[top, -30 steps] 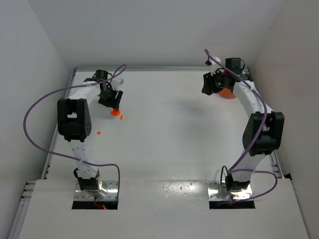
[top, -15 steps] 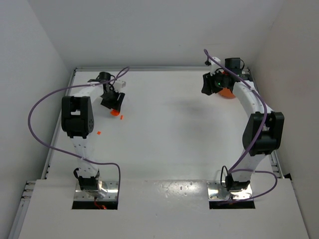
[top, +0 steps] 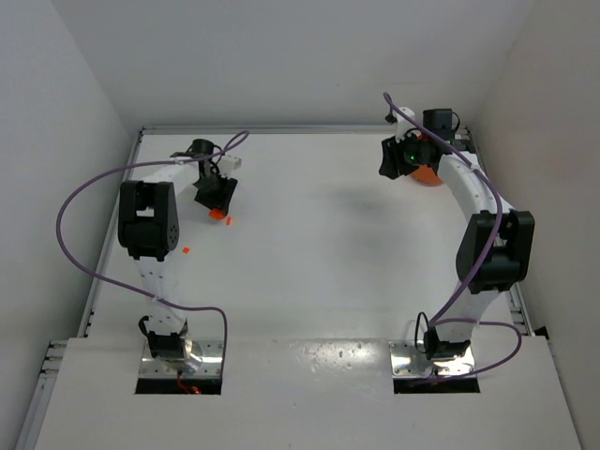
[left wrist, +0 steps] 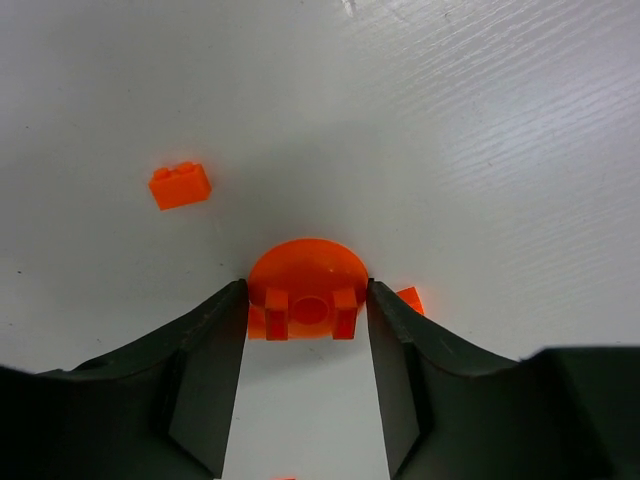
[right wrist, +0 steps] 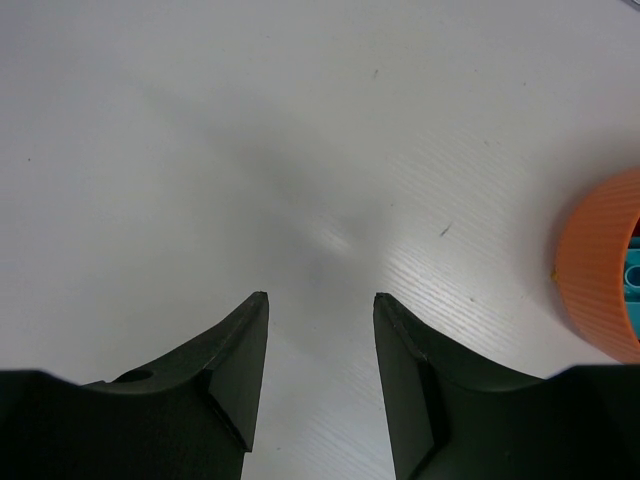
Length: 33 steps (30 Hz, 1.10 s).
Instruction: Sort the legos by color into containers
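White walls box in a white table, seen from above with both arms reaching to its far corners. At the far left, the left gripper points down over a round orange piece. A tiny orange brick lies just near and to the right of the piece, and a second orange brick sits nearer still, a little to the left. At the far right, the right gripper hangs beside the orange bowl, which the arm partly hides. From this height neither gripper's spread can be read.

The left wrist view fills that in. Its two black fingers stand on either side of the round orange piece, closing on it where it sits on the table. The piece shows a curved far edge and two small blocks flanking a stud on its near side, none of which the overhead camera resolves. One orange brick lies apart on the table, up and to the left in this view. A small orange bit peeks out just beside the right finger, and another sliver of orange shows at the bottom edge.

The right wrist view shows its fingers spread apart over bare table with nothing between them. The orange bowl sits at the right edge, clear of the fingers, with a ribbed wall and teal-blue bits inside that the overhead view cannot show.
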{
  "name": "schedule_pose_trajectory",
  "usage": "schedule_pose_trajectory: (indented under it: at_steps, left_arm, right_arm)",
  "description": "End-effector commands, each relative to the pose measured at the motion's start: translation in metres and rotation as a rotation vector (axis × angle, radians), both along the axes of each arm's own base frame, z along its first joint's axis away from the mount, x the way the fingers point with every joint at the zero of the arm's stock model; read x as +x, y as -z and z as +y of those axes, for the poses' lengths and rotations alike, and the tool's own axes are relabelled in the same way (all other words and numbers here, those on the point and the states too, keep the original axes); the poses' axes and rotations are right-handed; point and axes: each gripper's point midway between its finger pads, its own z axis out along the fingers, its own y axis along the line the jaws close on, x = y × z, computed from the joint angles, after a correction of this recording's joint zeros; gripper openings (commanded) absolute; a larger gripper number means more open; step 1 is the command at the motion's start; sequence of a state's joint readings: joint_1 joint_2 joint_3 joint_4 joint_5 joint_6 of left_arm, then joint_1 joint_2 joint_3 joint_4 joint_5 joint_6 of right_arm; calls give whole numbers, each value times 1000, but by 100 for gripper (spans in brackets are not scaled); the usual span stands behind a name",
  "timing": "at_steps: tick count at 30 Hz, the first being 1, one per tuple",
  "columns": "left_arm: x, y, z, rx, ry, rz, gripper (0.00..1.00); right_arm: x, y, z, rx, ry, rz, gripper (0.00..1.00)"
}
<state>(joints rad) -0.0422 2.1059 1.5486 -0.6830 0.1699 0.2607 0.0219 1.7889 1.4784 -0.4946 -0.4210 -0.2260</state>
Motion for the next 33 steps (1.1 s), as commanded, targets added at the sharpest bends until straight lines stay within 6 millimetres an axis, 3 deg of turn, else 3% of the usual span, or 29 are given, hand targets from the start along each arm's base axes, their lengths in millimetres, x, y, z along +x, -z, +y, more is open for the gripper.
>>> schedule_pose_trajectory:
  at_steps: [1, 9, 15, 23, 26, 27, 29, 30, 32, 33]
  left_arm:
    - [-14, 17, -7, -15, 9, 49, 54]
    - [-21, 23, -3, 5, 3, 68, 29]
    - [-16, 3, -13, -45, 19, 23, 17]
    - [2, -52, -42, -209, 41, -62, 11]
    - [10, -83, -57, -359, 57, -93, 11]
    - [12, -103, -63, -448, 75, -114, 10]
    - [14, -117, -76, -560, 90, -109, 9]
    - [15, -132, -87, -642, 106, -87, 7]
    - [13, -141, -93, -684, 127, -85, 7]
    - [13, -147, -96, -707, 127, -86, 7]
  right_arm:
    - [4, -14, 3, -3, -19, -63, 47]
    - [4, -14, 3, -3, -19, -63, 47]
    - [3, -16, 6, 10, -31, -72, 47]
    - [-5, -19, 23, 72, -89, -57, 47]
    - [-11, -25, 43, 161, -156, -43, 47]
    - [-15, -26, 52, 214, -191, -24, 47]
    - [-21, -32, 65, 307, -216, 8, 47]
    - [-24, -37, 86, 420, -233, 50, 47]
    - [-26, -33, 94, 448, -236, 76, 47]
    - [-26, -43, 105, 507, -240, 85, 47]
